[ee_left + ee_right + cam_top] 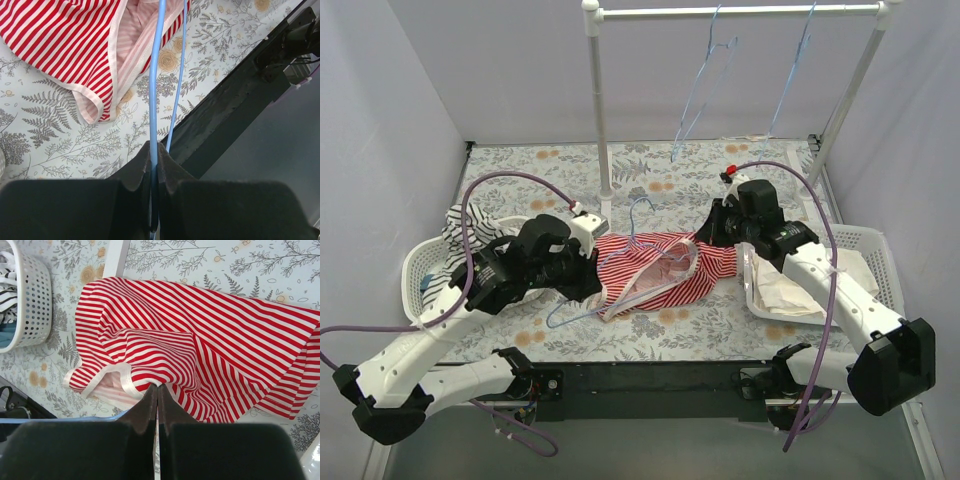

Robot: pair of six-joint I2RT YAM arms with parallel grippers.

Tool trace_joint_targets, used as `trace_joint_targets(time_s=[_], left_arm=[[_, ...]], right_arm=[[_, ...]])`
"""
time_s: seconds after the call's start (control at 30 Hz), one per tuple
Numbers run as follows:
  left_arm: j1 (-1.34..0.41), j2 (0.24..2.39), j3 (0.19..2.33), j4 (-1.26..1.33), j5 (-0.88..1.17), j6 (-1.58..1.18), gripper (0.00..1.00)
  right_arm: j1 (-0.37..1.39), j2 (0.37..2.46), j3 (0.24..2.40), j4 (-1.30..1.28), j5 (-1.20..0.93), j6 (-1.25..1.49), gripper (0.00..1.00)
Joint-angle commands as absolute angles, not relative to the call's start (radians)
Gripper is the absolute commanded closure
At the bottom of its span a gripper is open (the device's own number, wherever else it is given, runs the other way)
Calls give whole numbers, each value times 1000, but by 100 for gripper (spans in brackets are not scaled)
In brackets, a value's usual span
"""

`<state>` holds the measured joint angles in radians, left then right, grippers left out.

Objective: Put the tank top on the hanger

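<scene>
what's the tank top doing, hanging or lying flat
The tank top lies rumpled on the table, not hanging; right tool pinches it.

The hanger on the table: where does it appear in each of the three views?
Top external: the hanger is at the picture's centre, hook pointing away from the arms, partly covered by the tank top.
Left wrist: a blue wire down the middle, into the left tool.
Right wrist: only a pale blue strip at the lower left, probably its wire.
Shared landmark: the tank top, in all three.

Striped red-and-white tank top [665,268] lies rumpled; light-blue wire hanger [154,100] seemingly threaded through it.
</scene>
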<state>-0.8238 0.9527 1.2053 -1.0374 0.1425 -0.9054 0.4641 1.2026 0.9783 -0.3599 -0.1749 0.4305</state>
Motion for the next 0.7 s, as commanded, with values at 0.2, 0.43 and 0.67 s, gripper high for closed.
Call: trace_joint_targets(time_s=[0.2, 0.43, 0.67], left_arm=[[-830, 899, 1104, -899, 138, -942, 100], [-830, 831, 1046, -767, 218, -951, 100], [-831, 834, 937, -583, 236, -985, 100]], right_arm=[[460, 1105, 1049, -387, -204, 428, 96], [460, 1111, 1054, -390, -245, 428, 92], [463, 1092, 1055, -391, -271, 411, 67]])
